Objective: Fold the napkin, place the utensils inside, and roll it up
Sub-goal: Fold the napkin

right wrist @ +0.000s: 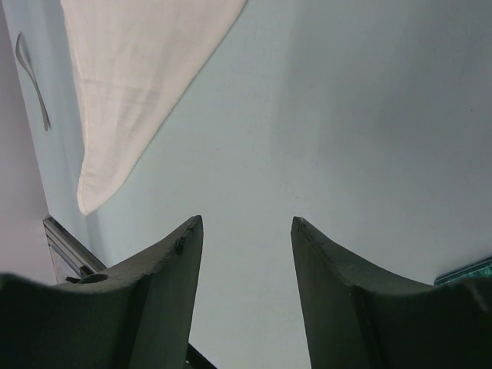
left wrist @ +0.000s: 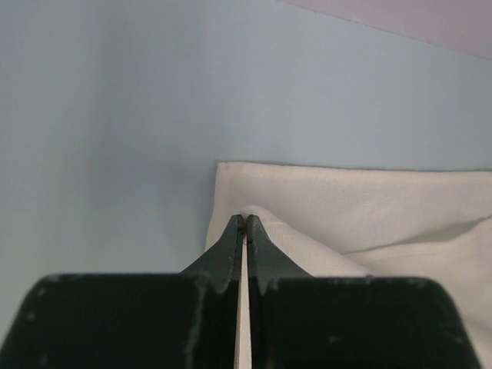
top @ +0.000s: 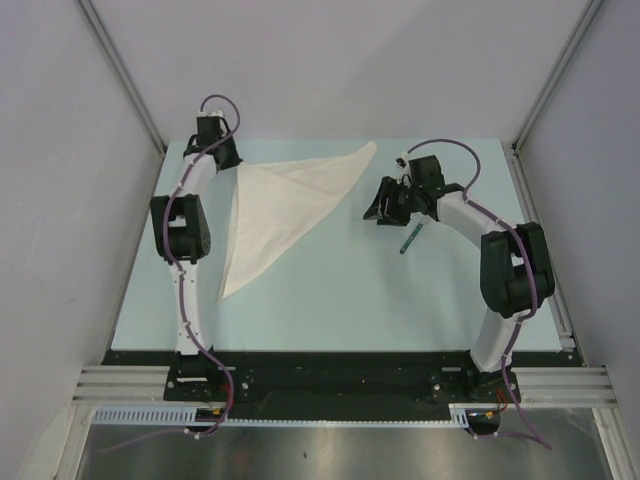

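The napkin [top: 285,205] lies folded into a white triangle on the pale blue table, one tip pointing to the near edge. My left gripper [top: 228,160] is at the napkin's far left corner. In the left wrist view the left gripper [left wrist: 245,220] is shut on a raised fold of the napkin [left wrist: 369,207], with cloth showing between the fingers. My right gripper [top: 383,212] hovers right of the napkin, open, with only bare table between its fingers [right wrist: 192,234]. The teal-handled knife [top: 410,240] lies just near-right of it. The napkin [right wrist: 131,69] shows at the right wrist view's upper left.
Grey walls enclose the table on three sides, with aluminium rails [top: 125,80] along their corners. A metal frame bar [top: 320,385] carries both arm bases at the near edge. The table [top: 340,300] is pale blue.
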`<state>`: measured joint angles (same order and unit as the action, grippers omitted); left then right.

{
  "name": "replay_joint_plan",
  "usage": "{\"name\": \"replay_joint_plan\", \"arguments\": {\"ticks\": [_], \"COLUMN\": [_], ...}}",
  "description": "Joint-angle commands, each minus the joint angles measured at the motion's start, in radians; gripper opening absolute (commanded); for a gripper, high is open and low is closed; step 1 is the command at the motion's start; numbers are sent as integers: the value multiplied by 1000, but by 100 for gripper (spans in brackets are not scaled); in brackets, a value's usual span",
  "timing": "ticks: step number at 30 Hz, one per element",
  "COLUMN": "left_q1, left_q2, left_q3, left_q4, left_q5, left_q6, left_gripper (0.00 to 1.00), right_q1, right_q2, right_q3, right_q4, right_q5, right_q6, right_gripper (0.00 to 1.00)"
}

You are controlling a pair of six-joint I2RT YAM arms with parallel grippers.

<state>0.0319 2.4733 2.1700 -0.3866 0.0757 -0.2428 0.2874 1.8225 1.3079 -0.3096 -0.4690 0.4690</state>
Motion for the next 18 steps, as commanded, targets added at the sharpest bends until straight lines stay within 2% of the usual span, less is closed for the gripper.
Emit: {"name": "replay_joint_plan", "arguments": {"ticks": [1, 13, 16, 17, 18], "left_q1": [19, 25, 28, 28, 28], "left_q2": [3, 36, 42, 44, 42], "left_q3": [67, 99, 97, 96, 97], "left_q4": [38, 42, 40, 38, 37], "left_q5": [16, 26, 29, 27, 27], "left_q6": [7, 0, 0, 0, 0], "left_gripper": [1, 3, 14, 26, 33], "right_q1": [9, 18, 18, 19, 18], "right_q2": [17, 46, 47, 50, 52], "right_q3": [56, 74, 74, 74, 74], "right_q4": [1, -2, 0, 0, 4], "right_q5": [-11, -11, -10, -7, -5], "right_q6": [-15, -10, -12, -12, -12], "right_gripper": [55, 55, 55, 55, 55]}}
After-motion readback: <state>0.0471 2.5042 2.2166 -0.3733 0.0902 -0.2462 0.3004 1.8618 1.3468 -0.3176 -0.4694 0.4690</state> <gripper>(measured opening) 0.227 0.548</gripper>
